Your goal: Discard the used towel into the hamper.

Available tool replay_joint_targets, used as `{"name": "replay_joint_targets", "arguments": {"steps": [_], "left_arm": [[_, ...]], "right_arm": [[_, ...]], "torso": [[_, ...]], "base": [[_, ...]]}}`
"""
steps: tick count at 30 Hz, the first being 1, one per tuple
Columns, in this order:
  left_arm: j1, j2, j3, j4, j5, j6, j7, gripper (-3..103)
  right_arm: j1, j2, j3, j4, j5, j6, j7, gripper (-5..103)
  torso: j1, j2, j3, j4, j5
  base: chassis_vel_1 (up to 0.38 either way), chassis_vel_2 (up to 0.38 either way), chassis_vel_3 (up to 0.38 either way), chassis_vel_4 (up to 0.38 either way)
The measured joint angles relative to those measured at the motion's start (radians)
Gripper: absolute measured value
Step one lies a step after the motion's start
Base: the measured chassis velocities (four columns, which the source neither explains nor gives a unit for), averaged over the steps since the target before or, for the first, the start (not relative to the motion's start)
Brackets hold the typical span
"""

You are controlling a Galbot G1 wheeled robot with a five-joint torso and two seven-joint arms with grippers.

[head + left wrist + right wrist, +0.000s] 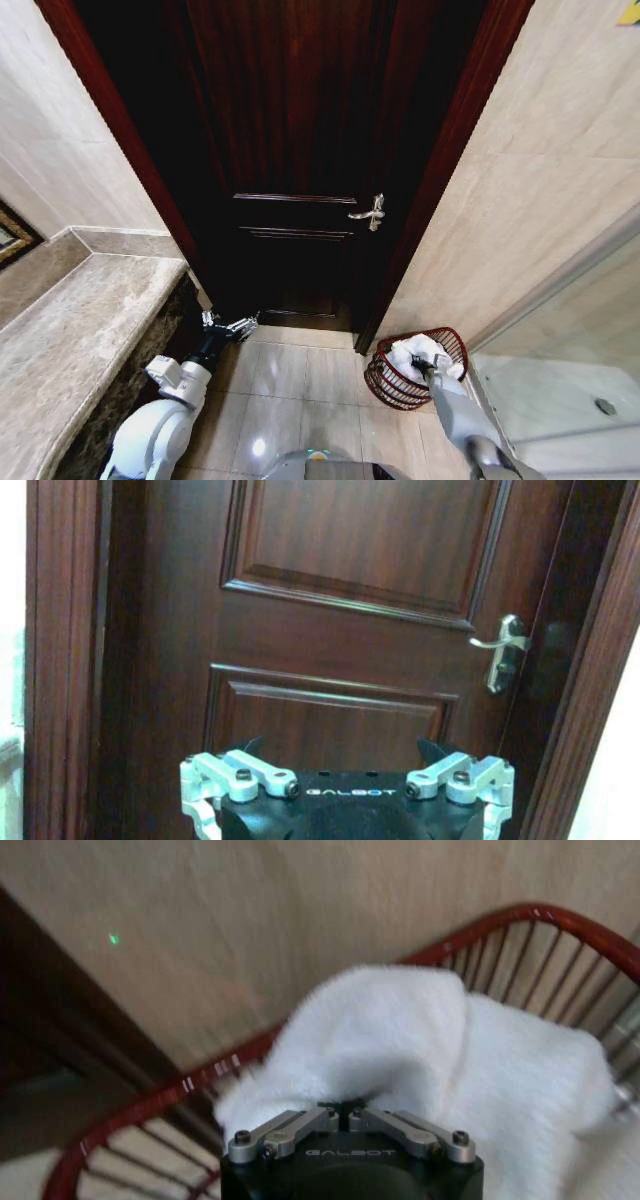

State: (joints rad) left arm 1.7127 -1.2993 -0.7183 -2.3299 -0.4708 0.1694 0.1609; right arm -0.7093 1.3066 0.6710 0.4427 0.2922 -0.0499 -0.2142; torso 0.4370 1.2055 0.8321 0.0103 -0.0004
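Right gripper (428, 368) low over hamper (385, 385), fingers pinched together on white towel (412, 352); linkage folded closed in right wrist view, towel (450, 1057) bunched just beyond it. Towel sits inside hamper rim (560, 919), so grip likely kept only until cloth settles.

Hamper on floor at 4 o'clock from door (300, 150), against wall: corner spot keeps doorway free.

Left gripper (232, 326) idle near door base, 8 o'clock of handle (370, 212), fingers spread apart, holding nothing.

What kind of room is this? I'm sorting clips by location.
Most likely a bathroom: a marble counter, tiled floor and walls, a dark wooden door, and a wire hamper where the right gripper holds a white towel.
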Motion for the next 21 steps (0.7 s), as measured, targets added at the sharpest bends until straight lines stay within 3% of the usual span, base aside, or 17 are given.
{"name": "replay_joint_targets", "arguments": {"steps": [7, 9, 15, 21], "left_arm": [[0.0, 0.0, 0.0, 0.0, 0.0, 0.0, 0.0, 100], [0.0, 0.0, 0.0, 0.0, 0.0, 0.0, 0.0, 100], [0.0, 0.0, 0.0, 0.0, 0.0, 0.0, 0.0, 100], [0.0, 0.0, 0.0, 0.0, 0.0, 0.0, 0.0, 100]], "right_arm": [[0.038, 0.038, 0.003, -0.021, 0.003, 0.0, -0.006, 0], [0.037, 0.052, 0.001, -0.011, 0.001, 0.001, -0.004, 0], [-0.077, 0.023, -0.063, 0.162, 0.06, -0.004, -0.002, 0], [-0.118, 0.007, -0.076, 0.208, 0.061, 0.02, 0.002, 0]], "torso": [[0.0, 0.0, 0.0, -0.0004, -0.0001], [0.0, 0.0, 0.0, 0.0008, 0.0008], [0.0, 0.0, 0.0, 0.0001, 0.0006], [0.0, 0.0, 0.0, 0.0002, 0.0006]], "base": [[0.0, 0.0, 0.0, 0.0], [0.0, 0.0, 0.0, 0.0], [0.0, 0.0, 0.0, 0.0], [0.0, 0.0, 0.0, 0.0]]}}
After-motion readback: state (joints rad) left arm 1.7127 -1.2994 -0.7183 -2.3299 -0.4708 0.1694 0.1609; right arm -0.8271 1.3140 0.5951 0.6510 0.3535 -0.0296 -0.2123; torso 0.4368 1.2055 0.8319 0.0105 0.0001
